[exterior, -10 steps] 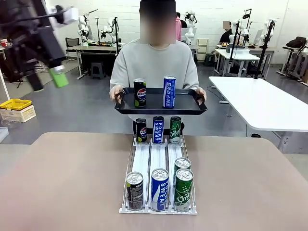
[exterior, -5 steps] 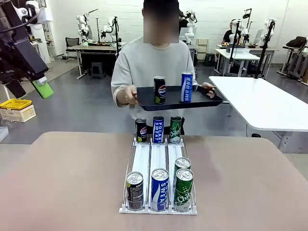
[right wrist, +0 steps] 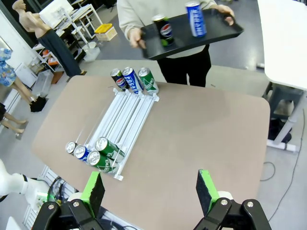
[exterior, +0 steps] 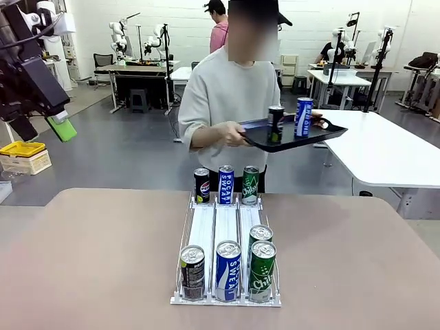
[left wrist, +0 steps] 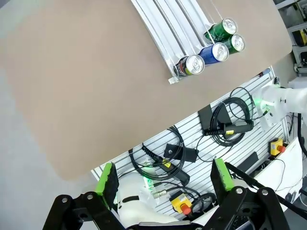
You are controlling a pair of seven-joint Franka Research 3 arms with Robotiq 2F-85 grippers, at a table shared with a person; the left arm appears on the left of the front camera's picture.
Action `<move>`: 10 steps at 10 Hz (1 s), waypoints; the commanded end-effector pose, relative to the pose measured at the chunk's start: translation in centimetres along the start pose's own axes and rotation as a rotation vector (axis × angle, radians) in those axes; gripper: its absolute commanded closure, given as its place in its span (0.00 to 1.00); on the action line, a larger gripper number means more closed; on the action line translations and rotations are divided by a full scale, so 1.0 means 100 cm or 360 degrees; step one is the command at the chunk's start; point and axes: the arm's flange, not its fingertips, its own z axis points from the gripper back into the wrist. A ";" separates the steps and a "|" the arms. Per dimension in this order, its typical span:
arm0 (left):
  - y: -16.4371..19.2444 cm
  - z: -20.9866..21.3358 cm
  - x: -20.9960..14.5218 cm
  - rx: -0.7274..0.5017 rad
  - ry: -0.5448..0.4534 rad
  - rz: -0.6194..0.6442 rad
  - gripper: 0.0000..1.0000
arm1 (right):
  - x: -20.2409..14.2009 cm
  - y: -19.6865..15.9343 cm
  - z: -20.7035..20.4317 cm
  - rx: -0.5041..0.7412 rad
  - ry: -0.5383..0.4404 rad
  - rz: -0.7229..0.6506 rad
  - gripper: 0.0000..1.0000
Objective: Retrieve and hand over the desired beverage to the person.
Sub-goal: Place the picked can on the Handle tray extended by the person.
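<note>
The person (exterior: 230, 96) in a light grey top stands past the table's far edge, turned toward picture right, holding a black tray (exterior: 295, 137) with a black Pepsi can (exterior: 276, 124) and a blue can (exterior: 303, 117). Beverage cans stand in a white rack (exterior: 225, 227): black (exterior: 192, 273), blue (exterior: 228, 270) and two green (exterior: 262, 270) at the near end, three more (exterior: 226, 184) at the far end. My left gripper (exterior: 42, 128) hangs high at the left, open and empty. From high above the table, the open, empty right gripper (right wrist: 150, 188) looks down on the rack (right wrist: 125, 114) and tray (right wrist: 192, 36).
A white table (exterior: 385, 148) stands at the right, beside the tray. A yellow box (exterior: 22, 149) sits on the floor at the left. Another person in pink (exterior: 218, 27) stands far behind. The left wrist view shows cables (left wrist: 225, 124) on a slatted panel below the table's near edge.
The person has turned and swung the tray with its two cans toward picture right. My left gripper shifted left a second ago and has held still since.
</note>
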 end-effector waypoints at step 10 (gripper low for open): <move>0.076 -0.026 -0.011 -0.0455 -0.0610 -0.0635 0.00 | 0.001 0.000 -0.002 0.0055 -0.0008 0.0012 0.00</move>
